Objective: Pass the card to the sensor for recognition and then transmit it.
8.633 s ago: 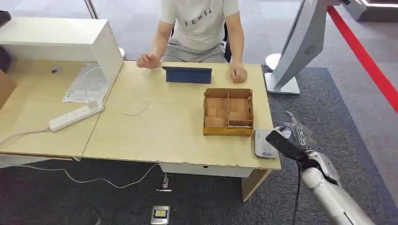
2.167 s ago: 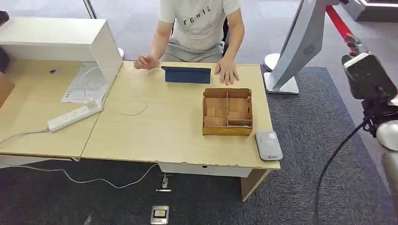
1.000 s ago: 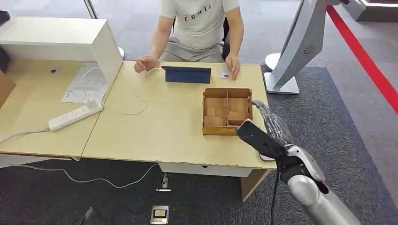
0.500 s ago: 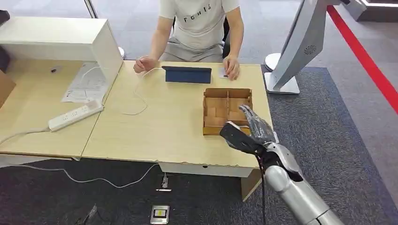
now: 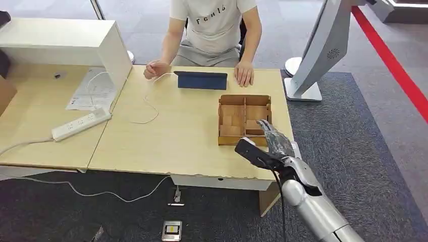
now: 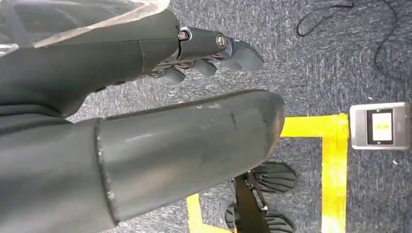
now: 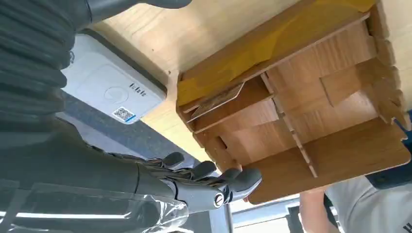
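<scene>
Right hand (image 5: pixel 272 143): empty, fingers apart, over wooden box (image 5: pixel 245 119) near desk's (image 5: pixel 181 136) front right corner; sensor (image 7: pixel 109 87) just beside box. Left hand (image 6: pixel 145 97): empty, fingers apart, above floor.

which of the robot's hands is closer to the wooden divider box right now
The right. The right hand hovers at the wooden divider box's near right corner, beside the white card sensor. The left hand hangs low over the carpet.
</scene>
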`<state>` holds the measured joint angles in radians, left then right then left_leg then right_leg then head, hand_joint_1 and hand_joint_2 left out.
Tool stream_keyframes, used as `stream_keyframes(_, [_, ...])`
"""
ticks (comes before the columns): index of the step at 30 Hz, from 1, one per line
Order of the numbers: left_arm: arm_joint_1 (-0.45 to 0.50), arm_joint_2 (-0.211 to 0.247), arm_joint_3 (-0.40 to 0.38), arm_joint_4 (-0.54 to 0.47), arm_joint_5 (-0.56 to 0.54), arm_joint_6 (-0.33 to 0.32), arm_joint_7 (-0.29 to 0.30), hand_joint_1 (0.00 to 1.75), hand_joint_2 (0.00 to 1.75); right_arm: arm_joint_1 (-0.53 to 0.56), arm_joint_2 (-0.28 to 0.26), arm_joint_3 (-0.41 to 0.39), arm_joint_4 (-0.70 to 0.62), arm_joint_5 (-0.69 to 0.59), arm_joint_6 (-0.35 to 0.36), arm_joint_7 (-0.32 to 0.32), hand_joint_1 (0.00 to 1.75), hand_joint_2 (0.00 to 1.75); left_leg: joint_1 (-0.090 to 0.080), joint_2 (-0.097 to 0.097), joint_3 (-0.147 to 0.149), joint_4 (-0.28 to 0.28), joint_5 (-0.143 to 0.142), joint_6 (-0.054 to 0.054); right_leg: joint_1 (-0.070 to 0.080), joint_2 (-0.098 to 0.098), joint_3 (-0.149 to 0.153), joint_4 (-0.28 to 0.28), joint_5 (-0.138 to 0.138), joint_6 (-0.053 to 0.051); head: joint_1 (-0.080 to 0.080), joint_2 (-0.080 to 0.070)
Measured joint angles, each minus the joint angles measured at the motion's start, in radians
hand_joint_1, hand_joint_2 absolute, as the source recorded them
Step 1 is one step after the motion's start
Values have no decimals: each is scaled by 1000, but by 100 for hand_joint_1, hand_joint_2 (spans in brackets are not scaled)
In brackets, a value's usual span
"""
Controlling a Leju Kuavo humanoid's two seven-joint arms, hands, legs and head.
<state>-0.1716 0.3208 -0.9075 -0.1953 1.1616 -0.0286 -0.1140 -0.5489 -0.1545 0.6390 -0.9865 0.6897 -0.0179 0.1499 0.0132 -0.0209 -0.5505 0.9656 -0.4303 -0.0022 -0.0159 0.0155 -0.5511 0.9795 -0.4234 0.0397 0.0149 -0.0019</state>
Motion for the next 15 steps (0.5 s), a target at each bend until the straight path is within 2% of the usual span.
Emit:
stream_keyframes(7, [12,-5,-1,0,0,11,-2,0,0,-24,1,-10,61,81,-34,-50,0,175,0,0,0,0,0,0,0,0,0,0,0,0,0,0])
stream_keyframes(15, [14,-11,-2,0,13,21,8,0,0,-47,19,-21,137,83,-56,-97,0,175,0,0,0,0,0,0,0,0,0,0,0,0,0,0])
